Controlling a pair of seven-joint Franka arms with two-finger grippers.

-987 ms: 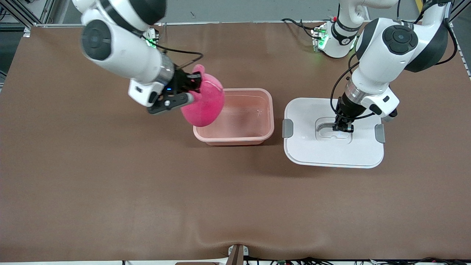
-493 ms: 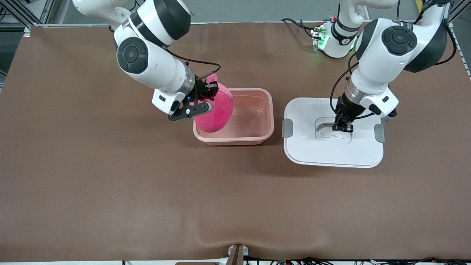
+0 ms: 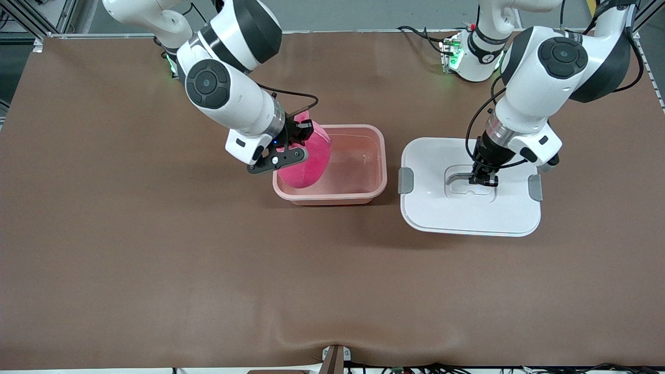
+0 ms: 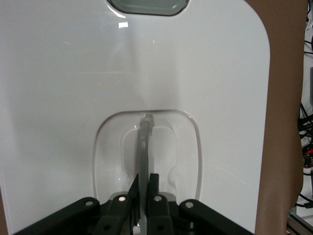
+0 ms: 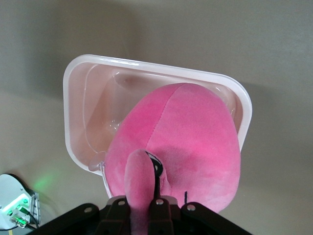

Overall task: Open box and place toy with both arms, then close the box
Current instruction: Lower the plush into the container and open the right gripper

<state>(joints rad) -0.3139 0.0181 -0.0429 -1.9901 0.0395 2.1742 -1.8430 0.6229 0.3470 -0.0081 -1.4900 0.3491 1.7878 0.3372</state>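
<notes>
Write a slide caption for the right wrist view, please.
Right gripper shut on the pink toy, holding it over the open box.

The toy (image 3: 307, 161) hides the right tool's tips; its eyes face away.

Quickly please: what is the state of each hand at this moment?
Left hand: closed on the lid's handle.
Right hand: closed on the toy, over the box.

No readable text, label, brand, number or sign is showing on anything in these views.
</notes>
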